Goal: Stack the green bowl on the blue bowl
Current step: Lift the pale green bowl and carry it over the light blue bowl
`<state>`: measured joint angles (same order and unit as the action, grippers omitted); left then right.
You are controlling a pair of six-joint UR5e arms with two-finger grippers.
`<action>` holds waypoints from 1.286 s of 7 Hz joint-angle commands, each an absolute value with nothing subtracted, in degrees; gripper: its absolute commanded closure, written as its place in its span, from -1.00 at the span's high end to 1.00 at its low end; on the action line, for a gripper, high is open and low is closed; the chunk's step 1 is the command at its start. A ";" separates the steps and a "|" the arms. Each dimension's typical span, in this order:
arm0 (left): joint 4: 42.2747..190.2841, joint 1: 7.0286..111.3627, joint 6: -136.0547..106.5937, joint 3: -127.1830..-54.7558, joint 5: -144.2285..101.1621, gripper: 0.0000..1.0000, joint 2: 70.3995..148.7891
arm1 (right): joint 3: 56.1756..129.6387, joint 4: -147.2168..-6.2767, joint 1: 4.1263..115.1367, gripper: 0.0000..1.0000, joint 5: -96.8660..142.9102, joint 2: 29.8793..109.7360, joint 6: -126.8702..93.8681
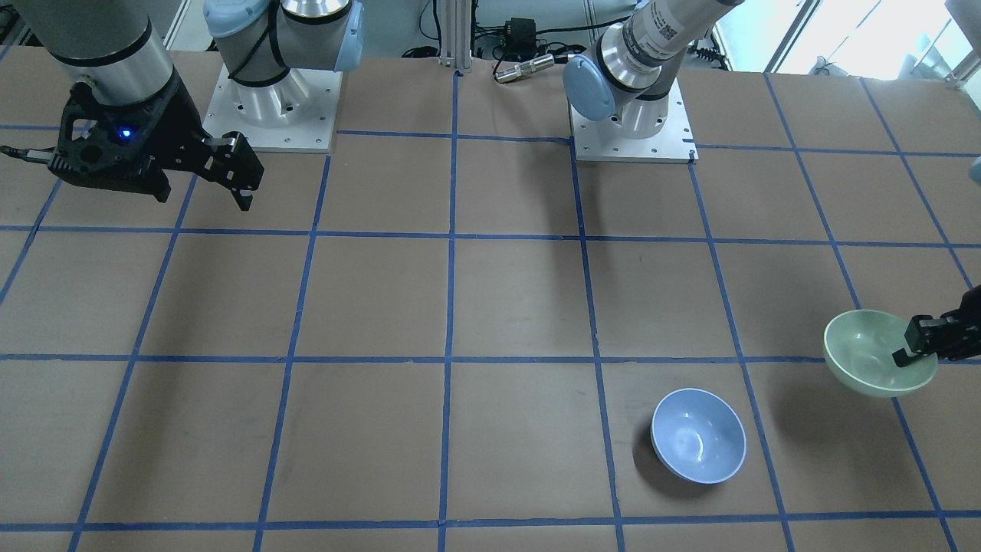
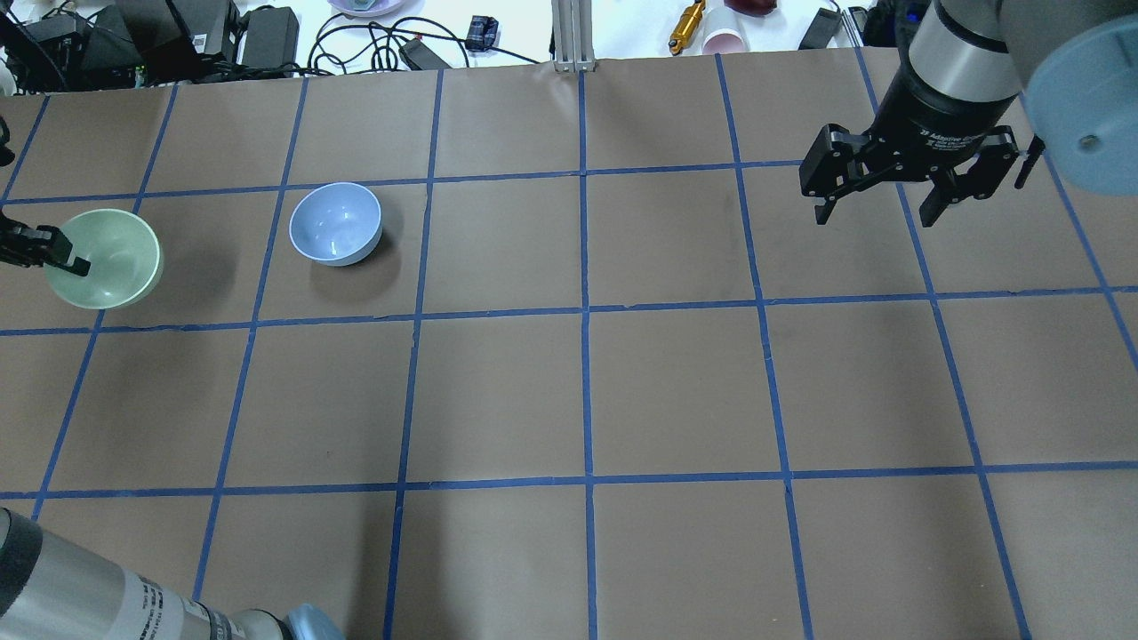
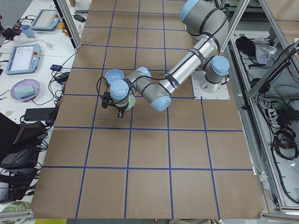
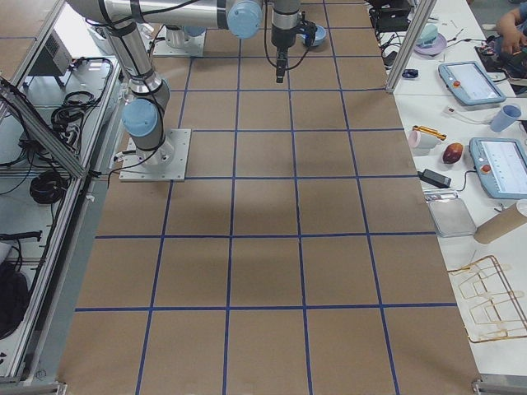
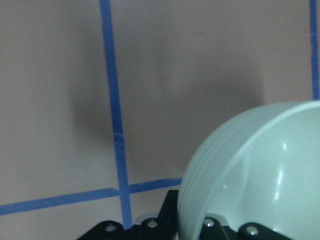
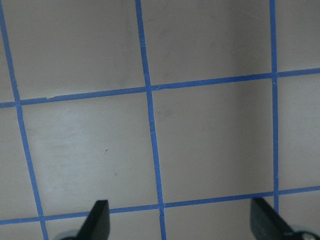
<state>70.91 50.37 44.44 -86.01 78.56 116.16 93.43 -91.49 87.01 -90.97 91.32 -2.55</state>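
Observation:
The pale green bowl (image 1: 874, 351) hangs above the table, held by its rim in my left gripper (image 1: 910, 349), which is shut on it. It also shows in the overhead view (image 2: 107, 258) and fills the lower right of the left wrist view (image 5: 255, 180). The blue bowl (image 1: 698, 435) stands upright on the table a little way from it, also in the overhead view (image 2: 336, 223). My right gripper (image 2: 880, 206) is open and empty, high over the far side of the table; its fingertips (image 6: 99, 220) show in the right wrist view.
The table is brown paper with a blue tape grid (image 2: 585, 311). Both arm bases (image 1: 272, 115) stand at its robot edge. Cables and small items (image 2: 267, 36) lie beyond the far edge in the overhead view.

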 commanded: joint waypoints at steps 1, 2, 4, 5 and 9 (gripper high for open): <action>71.10 56.23 36.07 -85.43 78.14 -1.00 115.75 | 93.43 -91.49 87.01 1.00 -90.97 91.32 -2.55; 70.93 59.30 31.25 -85.26 75.96 -1.00 115.75 | 93.43 -91.49 87.01 1.00 -90.88 91.32 -2.55; 70.14 65.97 18.52 -84.03 75.32 -1.00 115.75 | 93.43 -91.49 87.01 1.00 -90.97 91.32 -2.55; 70.22 68.09 14.37 -82.11 75.32 -1.00 116.80 | 93.43 -91.49 87.01 1.00 -90.97 91.32 -2.55; 70.05 72.25 7.64 -83.83 75.06 -1.00 119.52 | 93.43 -91.49 87.01 1.00 -90.97 91.32 -2.55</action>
<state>70.12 71.86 7.77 -82.61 75.16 118.57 93.43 -91.49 87.01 -90.96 91.32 -2.55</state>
